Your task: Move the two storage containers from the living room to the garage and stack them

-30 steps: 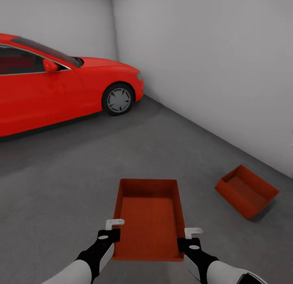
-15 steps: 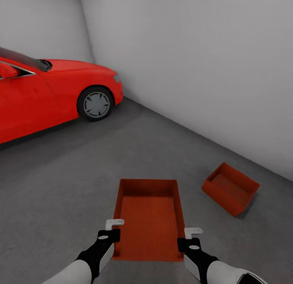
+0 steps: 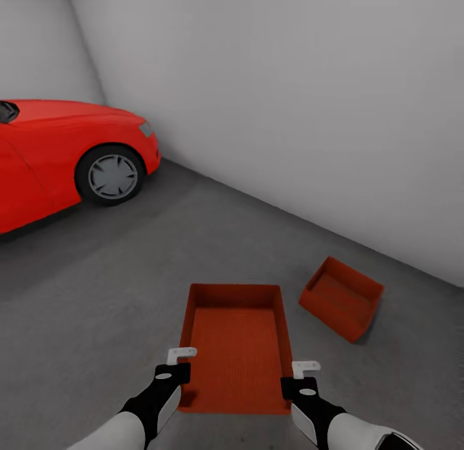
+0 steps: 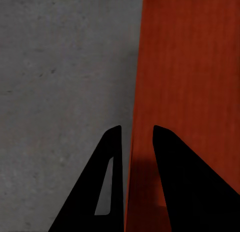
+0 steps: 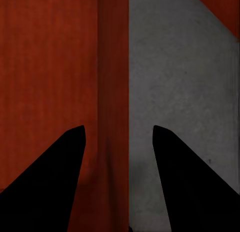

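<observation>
On garage floor (image 3: 129,269): one bin (image 3: 340,297) set down near the wall, tilted; second bin (image 3: 235,347) carried, left gripper (image 3: 182,354) and right gripper (image 3: 305,367) each pinching a side wall; stacking not yet done.

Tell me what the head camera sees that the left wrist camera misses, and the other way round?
Head view: a red car, white walls, the second container lying tilted on the floor near the wall, and both claws, left and right. Left wrist view: a close look at the left claw's fingers straddling the held container's thin side wall. Both show the held container and grey concrete floor.
</observation>
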Motion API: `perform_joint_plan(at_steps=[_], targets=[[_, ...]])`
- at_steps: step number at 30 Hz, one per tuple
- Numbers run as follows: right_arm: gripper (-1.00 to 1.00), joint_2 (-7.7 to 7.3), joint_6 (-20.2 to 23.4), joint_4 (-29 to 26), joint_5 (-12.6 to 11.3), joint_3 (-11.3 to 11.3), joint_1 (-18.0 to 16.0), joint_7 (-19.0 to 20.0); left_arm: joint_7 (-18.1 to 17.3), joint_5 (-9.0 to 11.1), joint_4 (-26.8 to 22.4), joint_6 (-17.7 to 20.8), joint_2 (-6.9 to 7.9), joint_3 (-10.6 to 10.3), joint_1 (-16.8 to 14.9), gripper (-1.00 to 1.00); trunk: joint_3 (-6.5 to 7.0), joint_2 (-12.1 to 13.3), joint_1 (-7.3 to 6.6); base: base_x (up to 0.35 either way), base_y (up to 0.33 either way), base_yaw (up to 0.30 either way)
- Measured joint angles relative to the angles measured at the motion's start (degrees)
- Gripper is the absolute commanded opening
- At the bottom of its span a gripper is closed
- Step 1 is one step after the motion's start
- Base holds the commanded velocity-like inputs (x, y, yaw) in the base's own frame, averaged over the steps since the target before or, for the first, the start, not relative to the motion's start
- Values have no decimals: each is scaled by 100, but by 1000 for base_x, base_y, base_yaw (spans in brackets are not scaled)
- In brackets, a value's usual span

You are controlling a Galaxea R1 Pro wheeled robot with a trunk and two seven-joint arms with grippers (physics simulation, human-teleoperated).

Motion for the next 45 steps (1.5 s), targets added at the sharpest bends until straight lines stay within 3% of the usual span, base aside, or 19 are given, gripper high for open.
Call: perform_joint_plan(at_steps=[45], targets=[[-100, -4, -3, -12, -1, -1, 0, -1, 1, 0, -13, 0, 0, -2, 0, -100, 0, 0, 0, 322, 0, -293]])
